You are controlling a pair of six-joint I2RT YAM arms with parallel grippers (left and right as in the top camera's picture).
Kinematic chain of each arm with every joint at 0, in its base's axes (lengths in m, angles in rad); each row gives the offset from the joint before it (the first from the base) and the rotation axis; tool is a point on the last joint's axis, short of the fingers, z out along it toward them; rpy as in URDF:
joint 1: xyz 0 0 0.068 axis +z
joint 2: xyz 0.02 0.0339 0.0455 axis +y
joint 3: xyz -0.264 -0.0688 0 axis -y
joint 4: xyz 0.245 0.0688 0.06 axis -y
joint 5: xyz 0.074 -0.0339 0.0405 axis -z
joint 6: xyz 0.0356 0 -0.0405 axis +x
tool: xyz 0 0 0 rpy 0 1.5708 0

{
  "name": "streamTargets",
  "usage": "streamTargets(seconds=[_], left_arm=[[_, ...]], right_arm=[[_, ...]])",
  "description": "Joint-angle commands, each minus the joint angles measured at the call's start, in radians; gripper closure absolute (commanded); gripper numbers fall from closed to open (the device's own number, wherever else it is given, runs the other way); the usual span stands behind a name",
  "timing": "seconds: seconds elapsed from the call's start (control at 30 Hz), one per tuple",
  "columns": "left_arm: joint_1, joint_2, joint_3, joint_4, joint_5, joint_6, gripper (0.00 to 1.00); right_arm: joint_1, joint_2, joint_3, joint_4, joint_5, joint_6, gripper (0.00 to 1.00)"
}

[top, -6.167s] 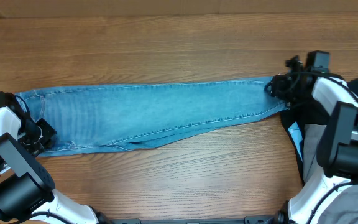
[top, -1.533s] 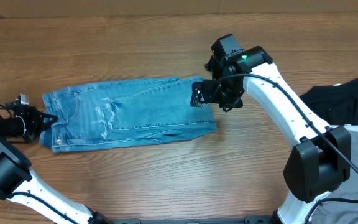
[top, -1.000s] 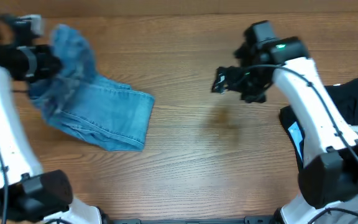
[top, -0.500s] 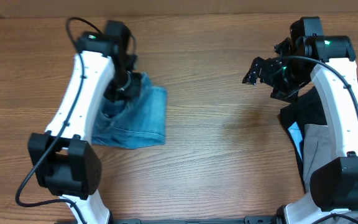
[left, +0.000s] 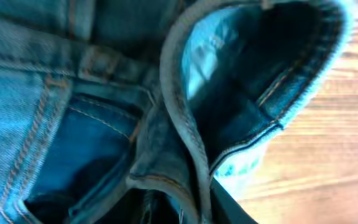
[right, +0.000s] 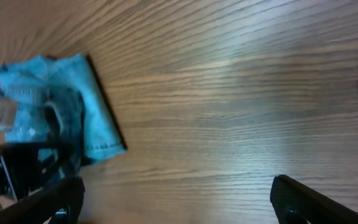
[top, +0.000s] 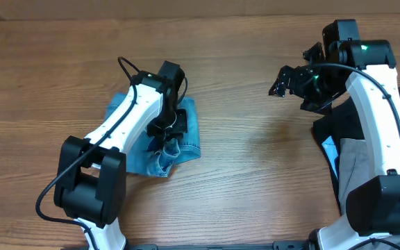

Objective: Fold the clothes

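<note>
— Overhead, where do the jeans [top: 190,133] lie?
— Bunched in a crumpled heap on the table [top: 255,180], toward nine o'clock from its middle, beneath the left gripper [top: 167,130].
— Is it clamped on them?
— I cannot tell. The left wrist view shows mostly denim folds and seams, close up.
— And the right gripper [top: 290,92]?
— At two o'clock, over the wood, fingers [right: 309,200] spread wide, nothing between them.

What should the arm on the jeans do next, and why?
Probably ease the left end effector straight up off the jeans. It sits buried in bunched denim on an already small bundle, so a sideways pull might undo the fold. The right end effector hangs open, well away.
</note>
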Motion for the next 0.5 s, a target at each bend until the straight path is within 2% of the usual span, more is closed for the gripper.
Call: streamTargets(seconds=[0.0,0.17,0.3,0.37,0.47], left_arm=[[0.01,-0.015,0.085,-0.077,0.052,-0.001,0.67],[0.061,-0.064,0.304,-0.231,0.0,0.056,0.59],[0.127,-0.103,0.402,-0.327,-0.126,0.08,0.49],[0.154,-0.105,0.401,-0.354,-0.139,0.113,0.48],[0.202,-0.105,0.398,-0.391,-0.154,0.14,0.48]], right_arm=[[0.064,-0.036,-0.004,-0.013,-0.066,-0.056,0.0],[0.241,-0.035,-0.131,0.076,-0.069,-0.003,0.0],[0.417,-0.035,-0.379,0.403,-0.134,0.148,0.03],[0.464,-0.035,-0.468,0.565,-0.133,0.206,0.05],[0.505,-0.035,-0.547,0.747,-0.169,0.254,0.15]])
